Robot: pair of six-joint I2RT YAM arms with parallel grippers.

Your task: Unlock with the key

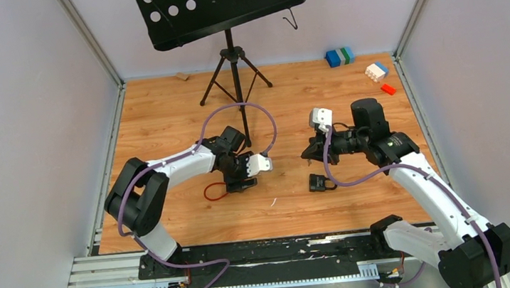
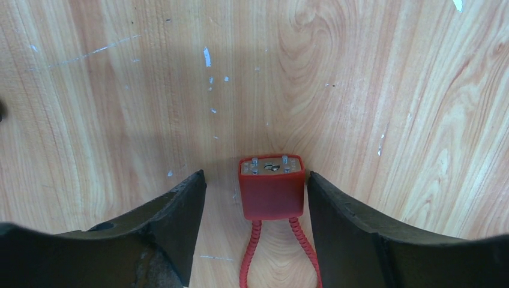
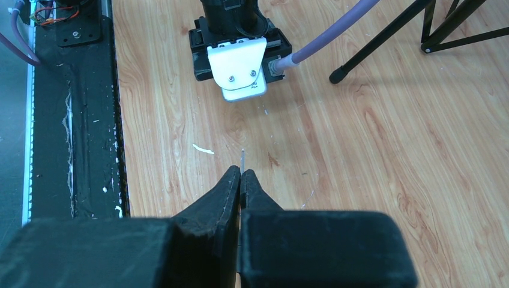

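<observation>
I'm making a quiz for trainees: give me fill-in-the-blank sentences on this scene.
The lock inside the open left pincer is coloured ___.
The right pincer is ___ on a thin key.
The music stand has ___ legs.
Missing words: red; shut; three.

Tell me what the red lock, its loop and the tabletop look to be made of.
Red lock body: likely moulded plastic, matte, uniform colour, with silvery metal pins on top. Loop: ribbed red coating, probably plastic over cable. Tabletop: smooth printed-looking wood grain; laminate or veneer, unclear which.
</observation>
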